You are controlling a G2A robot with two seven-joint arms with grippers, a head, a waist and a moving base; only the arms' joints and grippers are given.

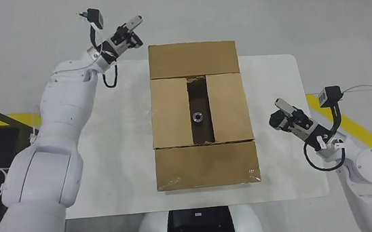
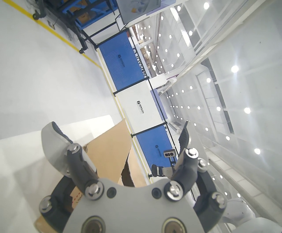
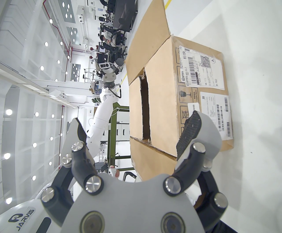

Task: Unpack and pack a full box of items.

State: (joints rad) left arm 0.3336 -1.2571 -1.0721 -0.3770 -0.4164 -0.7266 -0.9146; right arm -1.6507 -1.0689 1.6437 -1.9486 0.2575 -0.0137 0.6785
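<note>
Brown cardboard box (image 1: 172, 117) mid-table, flaps partly open, round item (image 1: 198, 118) inside

Box (image 1: 206, 166) interior mostly hidden by flaps (image 1: 229, 108), round item (image 1: 198, 118) inside — unidentifiable

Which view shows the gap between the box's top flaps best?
The top view: it looks straight down into the gap, with a round item visible inside the box. The right wrist view sees it slantwise, dark inside; the left wrist view catches a dark sliver.
</note>
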